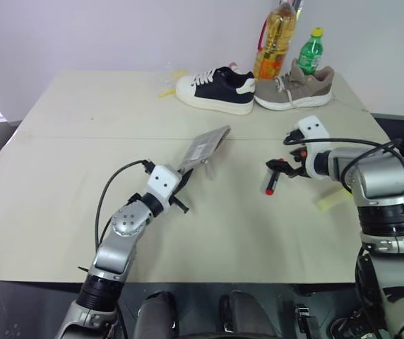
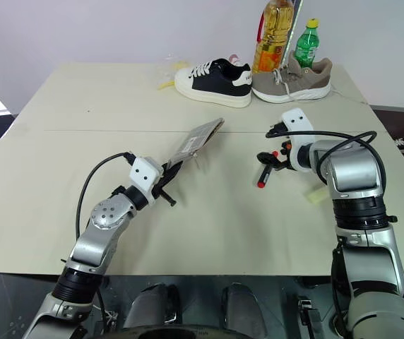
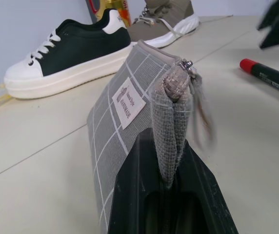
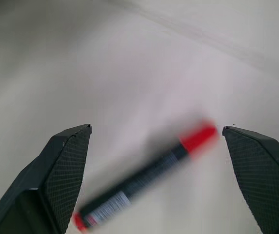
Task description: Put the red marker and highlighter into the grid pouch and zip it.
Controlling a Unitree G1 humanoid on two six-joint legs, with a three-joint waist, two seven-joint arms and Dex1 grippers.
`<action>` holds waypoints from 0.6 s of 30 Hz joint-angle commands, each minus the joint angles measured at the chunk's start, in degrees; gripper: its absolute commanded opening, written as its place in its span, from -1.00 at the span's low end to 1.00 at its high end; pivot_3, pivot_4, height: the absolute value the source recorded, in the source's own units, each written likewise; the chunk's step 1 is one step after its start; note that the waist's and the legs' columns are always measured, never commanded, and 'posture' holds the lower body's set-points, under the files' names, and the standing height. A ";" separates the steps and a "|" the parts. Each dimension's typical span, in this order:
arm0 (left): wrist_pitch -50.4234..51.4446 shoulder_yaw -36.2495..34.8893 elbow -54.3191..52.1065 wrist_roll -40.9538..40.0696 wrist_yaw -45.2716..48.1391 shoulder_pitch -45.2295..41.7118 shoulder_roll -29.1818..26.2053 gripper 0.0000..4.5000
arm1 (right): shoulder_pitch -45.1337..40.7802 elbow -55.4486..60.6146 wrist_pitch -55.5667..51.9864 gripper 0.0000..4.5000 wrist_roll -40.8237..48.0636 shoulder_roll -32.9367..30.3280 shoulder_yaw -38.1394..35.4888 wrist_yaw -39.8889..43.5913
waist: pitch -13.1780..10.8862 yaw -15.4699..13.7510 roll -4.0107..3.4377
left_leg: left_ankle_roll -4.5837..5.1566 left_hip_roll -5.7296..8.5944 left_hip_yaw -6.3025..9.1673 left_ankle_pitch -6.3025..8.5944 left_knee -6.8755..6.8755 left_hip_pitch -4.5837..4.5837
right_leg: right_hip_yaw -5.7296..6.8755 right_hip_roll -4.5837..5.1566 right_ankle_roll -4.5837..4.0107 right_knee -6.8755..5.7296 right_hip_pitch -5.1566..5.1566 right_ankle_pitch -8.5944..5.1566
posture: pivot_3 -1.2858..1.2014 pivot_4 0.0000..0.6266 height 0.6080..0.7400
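My left gripper [image 1: 182,176] is shut on one end of the grey grid pouch [image 1: 208,145] and holds it tilted up off the table; its white label [image 3: 128,101] and zipper pull [image 3: 188,66] face the left wrist view. The red marker [image 1: 272,182], dark-bodied with red ends, sits just under my right gripper [image 1: 282,169]. In the right wrist view the marker [image 4: 144,178] shows blurred between the wide-open fingers [image 4: 64,165], touching neither. The pale-yellow highlighter [image 1: 333,199] lies on the table beside my right forearm.
At the back of the beige table [image 1: 68,212] stand a black-and-white sneaker [image 1: 216,88], a tan sneaker [image 1: 294,88], an oil bottle [image 1: 276,39] and a green bottle [image 1: 310,53]. A yellow scrap [image 1: 168,90] lies left of the shoes.
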State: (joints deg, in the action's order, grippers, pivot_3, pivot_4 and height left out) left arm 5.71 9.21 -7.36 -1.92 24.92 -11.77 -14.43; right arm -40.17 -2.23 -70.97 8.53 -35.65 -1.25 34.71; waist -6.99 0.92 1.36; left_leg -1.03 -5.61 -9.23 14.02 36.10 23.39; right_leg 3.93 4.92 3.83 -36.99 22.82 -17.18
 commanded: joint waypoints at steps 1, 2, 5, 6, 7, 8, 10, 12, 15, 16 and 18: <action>-1.40 -0.23 -1.11 -0.73 0.71 -1.21 0.18 -1.00 | -1.19 -0.12 -7.14 0.99 0.45 3.08 -4.20 -5.12 | 0.00 0.05 0.00 | 0.00 0.00 -0.01 0.00 0.01 0.00 | 0.00 -0.01 0.00 0.00 -0.01 0.00 | 0.03 -0.52 0.59; -1.45 -0.17 -0.99 -0.70 0.82 -1.33 0.21 -1.00 | -1.08 0.19 -8.68 0.99 0.85 3.84 -4.68 -5.84 | 0.00 0.02 0.00 | 0.00 0.01 -0.01 0.00 0.00 0.01 | 0.00 -0.02 0.01 0.00 0.00 0.00 | 0.03 -0.52 0.59; -1.41 -0.18 -0.87 -0.68 0.85 -1.55 0.50 -1.00 | 0.02 0.88 -10.69 0.99 0.63 4.91 -3.82 -8.19 | 0.00 0.01 -0.01 | 0.00 0.01 -0.01 0.00 0.00 0.01 | 0.00 -0.07 0.01 -0.01 0.01 0.01 | 0.03 -0.52 0.59; -1.43 -0.18 -0.84 -0.72 0.91 -1.56 0.60 -1.00 | 0.07 0.95 -11.26 0.99 0.92 5.41 -3.82 -8.66 | 0.00 0.01 -0.01 | 0.00 0.01 0.00 0.00 0.00 0.02 | 0.00 -0.08 0.01 0.00 0.00 0.01 | 0.03 -0.52 0.59; -1.47 -0.17 -0.80 -0.72 0.95 -1.57 0.70 -1.00 | 0.06 0.97 -11.72 0.99 1.27 5.90 -3.94 -9.05 | 0.00 0.01 -0.01 | 0.00 0.01 -0.01 0.00 0.00 0.02 | 0.00 -0.08 0.01 0.00 0.00 0.01 | 0.03 -0.52 0.59; -1.49 -0.13 -0.77 -0.68 0.95 -1.58 0.82 -1.00 | 0.09 0.98 -11.95 0.99 1.55 6.13 -3.97 -9.34 | 0.00 0.00 -0.01 | 0.00 0.02 -0.01 0.00 0.00 0.02 | 0.00 -0.08 0.01 0.00 0.00 0.01 | 0.03 -0.52 0.59; -1.56 -0.12 -0.88 -0.67 0.99 -1.37 0.96 -1.00 | 0.35 0.98 -12.40 0.89 1.98 7.12 -4.32 -10.19 | 0.00 0.00 -0.01 | 0.00 0.03 -0.01 0.00 0.00 0.03 | 0.00 -0.08 0.01 0.00 0.00 0.01 | 0.03 -0.52 0.59; -1.61 -0.31 -1.13 -0.72 0.95 -0.92 1.04 -1.00 | 0.44 1.07 -12.94 0.60 2.18 7.61 -4.28 -10.93 | 0.00 0.00 -0.01 | 0.00 0.03 -0.01 0.00 0.00 0.03 | 0.00 -0.11 0.02 0.00 0.00 0.01 | 0.03 -0.52 0.59; -1.68 -0.57 -1.41 -0.73 0.79 -0.49 1.10 -1.00 | -0.09 0.66 -12.87 -0.10 2.58 7.56 -4.12 -11.49 | 0.00 0.06 -0.01 | 0.00 0.04 -0.01 0.00 0.00 0.03 | 0.00 -0.13 0.01 0.00 0.00 0.01 | 0.03 -0.52 0.59; -1.71 -0.63 -1.44 -0.75 0.77 -0.44 1.09 -1.00 | -0.33 0.53 -12.71 -0.29 2.72 7.41 -3.92 -11.50 | 0.00 0.07 -0.01 | 0.00 0.04 0.00 0.00 0.00 0.03 | 0.00 -0.13 0.02 0.00 0.00 0.01 | 0.03 -0.52 0.59; -1.75 -0.84 -1.54 -0.85 0.68 -0.35 1.08 -1.00 | -0.68 0.38 -11.94 -0.77 3.05 7.03 -3.53 -11.36 | 0.00 0.06 0.00 | 0.00 0.03 0.00 0.00 0.00 0.02 | 0.00 -0.15 0.02 0.00 0.00 0.01 | 0.03 -0.52 0.59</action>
State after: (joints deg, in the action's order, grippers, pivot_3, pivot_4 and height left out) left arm 5.40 9.31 -7.17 -1.92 25.82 -12.02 -13.43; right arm -39.61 -2.70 -83.61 11.04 -27.99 -4.43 23.51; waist -6.99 0.98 1.36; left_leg -1.03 -5.58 -9.23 14.03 36.11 23.41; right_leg 3.93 4.77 3.85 -36.99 22.81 -17.18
